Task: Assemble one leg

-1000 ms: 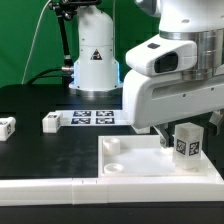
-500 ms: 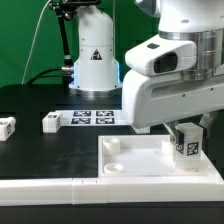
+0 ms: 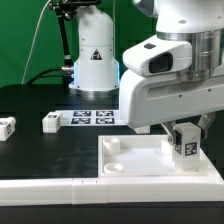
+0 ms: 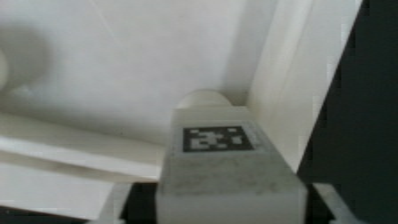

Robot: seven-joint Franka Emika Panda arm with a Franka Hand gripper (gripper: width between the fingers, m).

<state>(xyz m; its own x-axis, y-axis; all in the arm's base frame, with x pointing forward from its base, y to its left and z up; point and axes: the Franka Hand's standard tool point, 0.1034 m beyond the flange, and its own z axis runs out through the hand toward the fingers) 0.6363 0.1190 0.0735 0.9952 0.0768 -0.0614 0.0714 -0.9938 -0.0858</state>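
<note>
Tool (image 3: 186, 136) set narrow, clamped on the leg (image 3: 186, 148) — jaws pinch its upper part from two sides. The tag face is turned toward the exterior camera. The leg is held roughly upright. Its lower end is toward the near side of the white panel (image 3: 140, 160), on the exterior view's right. Neither view shows whether the leg touches the panel or sits in a socket.

Wrist view: the leg fills the middle, tag visible, with pale panel surface behind it.

An open round socket (image 3: 112, 147) shows at the panel's corner on the exterior view's left.

Worktop (image 3: 60, 150) is black. Two loose white blocks lie well apart from the panel — one block (image 3: 7, 126) at the exterior view's left edge, the other block (image 3: 51, 122) just beside the marker board (image 3: 95, 116). A long white bar (image 3: 45, 186) lies along the near edge.
</note>
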